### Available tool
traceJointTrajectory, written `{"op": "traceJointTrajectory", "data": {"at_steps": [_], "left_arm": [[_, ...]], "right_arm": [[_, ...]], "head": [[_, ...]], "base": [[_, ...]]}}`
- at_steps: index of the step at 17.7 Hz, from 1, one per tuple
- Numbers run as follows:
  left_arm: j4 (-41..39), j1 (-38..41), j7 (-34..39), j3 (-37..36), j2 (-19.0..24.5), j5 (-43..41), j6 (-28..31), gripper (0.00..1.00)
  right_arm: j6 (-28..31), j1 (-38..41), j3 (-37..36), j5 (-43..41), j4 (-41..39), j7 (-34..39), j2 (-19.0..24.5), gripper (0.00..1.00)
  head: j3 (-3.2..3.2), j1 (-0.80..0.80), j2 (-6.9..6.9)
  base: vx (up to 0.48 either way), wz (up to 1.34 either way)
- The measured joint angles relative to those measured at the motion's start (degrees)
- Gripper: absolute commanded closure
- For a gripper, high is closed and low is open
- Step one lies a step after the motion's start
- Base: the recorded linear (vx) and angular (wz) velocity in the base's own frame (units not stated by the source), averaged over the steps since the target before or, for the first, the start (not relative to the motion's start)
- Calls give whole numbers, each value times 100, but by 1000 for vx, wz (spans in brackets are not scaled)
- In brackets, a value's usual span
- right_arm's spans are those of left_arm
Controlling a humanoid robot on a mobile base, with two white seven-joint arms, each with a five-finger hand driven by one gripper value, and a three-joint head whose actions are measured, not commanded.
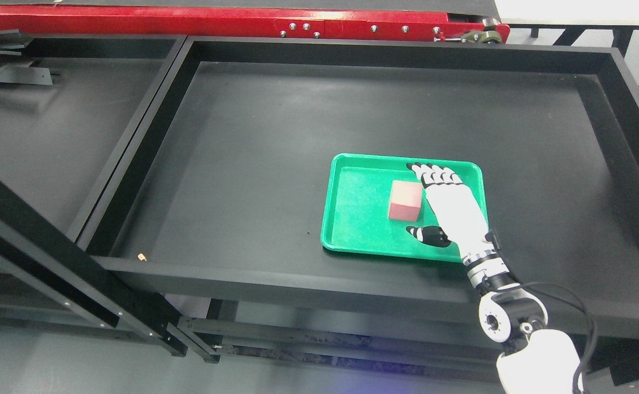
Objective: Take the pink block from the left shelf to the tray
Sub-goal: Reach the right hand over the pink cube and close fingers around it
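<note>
Pink block [405,200] sits flat inside the green tray [352,219], a bit right of the tray's middle, upright on one face, lighter top and darker front side showing. Tray lies on the dark surface [254,164] of a big black shelf bin w/ raised walls all round, toward its front right portion.

Right hand [443,205] comes in from lower right, arm crossing over the bin's front wall, white forearm and wrist joint w/ a black cable looping beside it. Hand hangs over the tray's right part, palm down, just beside the block on its right. Fingers [434,174] stretched out forward past the block's far right corner, thumb [428,235] splayed out toward the left nearer the tray's front edge. So hand is spread wide, nothing in its grip; block stands between finger line and thumb but free of both as far as I can tell — whether the palm edge brushes the block's right side, can't tell.

Left of the bin there's another dark shelf section [46,126], w/ black slanted frame bars [51,257] in the foreground. Red beam [215,24] w/ bolts runs along the top behind the bin. Small tan speck [142,256] lies on the bin's front left corner.
</note>
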Motion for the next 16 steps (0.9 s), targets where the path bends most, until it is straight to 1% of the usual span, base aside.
{"op": "traceJointTrajectory", "data": {"at_steps": [8, 16], "left_arm": [[0, 0, 0, 0, 0, 0, 0, 0], [0, 0, 0, 0, 0, 0, 0, 0]], "right_arm": [[-12, -272, 162, -16, 451, 520, 18, 1], [-26, -311, 294, 1, 825, 697, 27, 3]], "head": [[0, 0, 0], [0, 0, 0]], "base": [[101, -41], [37, -8]]}}
